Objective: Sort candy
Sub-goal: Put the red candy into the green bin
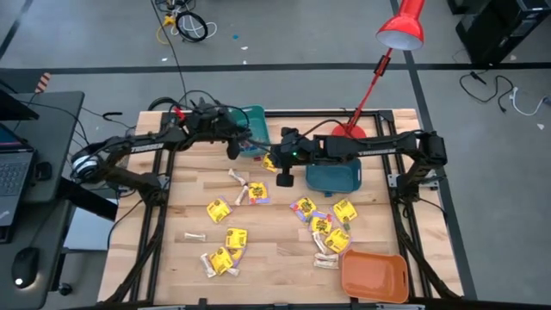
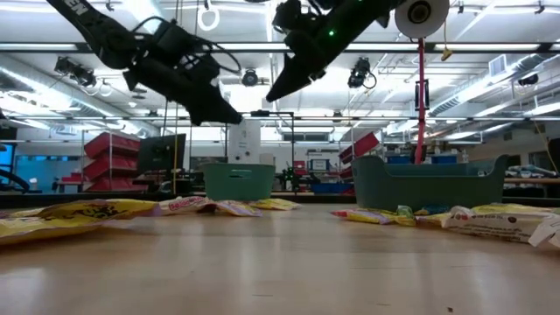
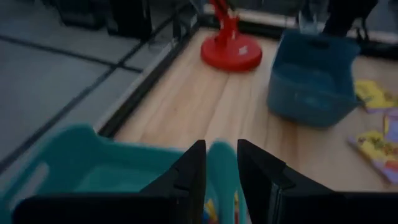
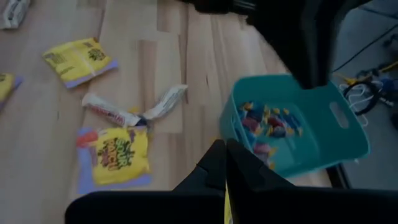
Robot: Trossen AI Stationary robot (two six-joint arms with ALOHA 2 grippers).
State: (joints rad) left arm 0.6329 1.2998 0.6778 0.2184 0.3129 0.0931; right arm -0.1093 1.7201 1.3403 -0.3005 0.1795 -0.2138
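Yellow candy packets (image 1: pixel 219 209) strewn mid-table, small pieces already in light teal bin (image 4: pixel 348 134) | left gripper (image 3: pixel 221 163) above that bin, fingers parted, empty, likely after a drop | right gripper (image 1: pixel 285 176) closed, empty, beside dark teal bin (image 1: pixel 334 177)

A light wooden butcher-block table (image 1: pixel 275 258) carried everything. The dark teal bin (image 1: pixel 332 176) stood near its middle toward the back. Just behind that bin sat the lamp's round red base (image 1: pixel 346 131); to its left stood a lighter teal bin (image 1: pixel 251 129). In front of it yellow candy packets (image 1: pixel 325 220) and pale stick candies (image 1: pixel 238 179) lay scattered. An orange bin (image 1: pixel 373 275) sat at the front-right corner.
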